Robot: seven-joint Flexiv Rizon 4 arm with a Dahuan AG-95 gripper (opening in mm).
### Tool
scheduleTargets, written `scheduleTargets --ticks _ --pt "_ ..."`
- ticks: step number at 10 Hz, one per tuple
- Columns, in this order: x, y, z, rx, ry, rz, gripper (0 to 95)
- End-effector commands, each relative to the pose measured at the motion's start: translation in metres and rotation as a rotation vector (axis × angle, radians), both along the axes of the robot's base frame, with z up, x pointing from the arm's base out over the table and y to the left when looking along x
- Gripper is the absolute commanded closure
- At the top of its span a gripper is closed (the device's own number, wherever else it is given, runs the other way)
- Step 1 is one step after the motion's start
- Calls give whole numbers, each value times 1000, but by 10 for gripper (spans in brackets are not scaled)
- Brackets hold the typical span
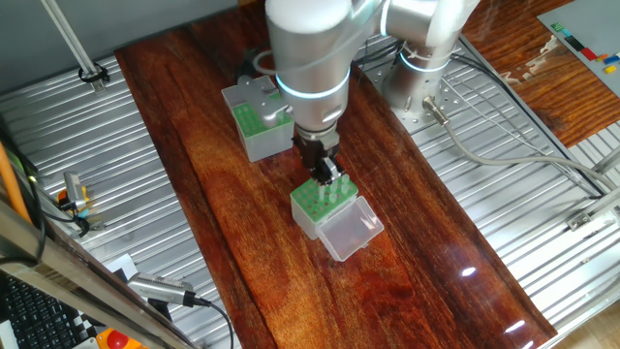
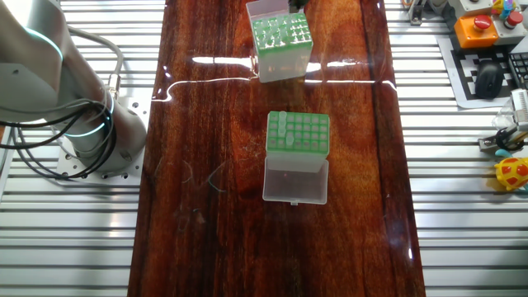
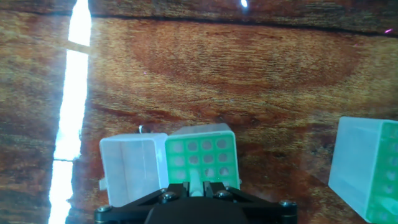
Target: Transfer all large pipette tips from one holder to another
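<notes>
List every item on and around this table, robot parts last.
table: one, dark reddish wood, centre, between ribbed metal surfaces
clear-sided box: one, green grid top, mid-table under the gripper, clear lid open
grey-sided box: one, green grid top, nearer the robot's base, whitish lid open
pipette tips: a few, pale, along one edge of the grey-sided box; more stand in the clear-sided box, number unclear
button box: one, orange, off the table
arm: one, silver, over the table
gripper: one, black, at the clear-sided box's top, fingers flanking a tip
</notes>
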State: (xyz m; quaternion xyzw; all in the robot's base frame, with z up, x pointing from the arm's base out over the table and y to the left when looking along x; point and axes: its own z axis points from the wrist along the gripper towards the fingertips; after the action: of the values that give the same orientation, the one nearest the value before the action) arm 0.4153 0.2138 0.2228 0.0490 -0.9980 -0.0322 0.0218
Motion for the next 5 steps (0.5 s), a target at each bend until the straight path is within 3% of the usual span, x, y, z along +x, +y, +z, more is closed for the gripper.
scheduleTargets --ticks 1,5 --pt "-3 -1 12 6 -5 7 950" --pt "-11 -2 31 2 -11 17 950"
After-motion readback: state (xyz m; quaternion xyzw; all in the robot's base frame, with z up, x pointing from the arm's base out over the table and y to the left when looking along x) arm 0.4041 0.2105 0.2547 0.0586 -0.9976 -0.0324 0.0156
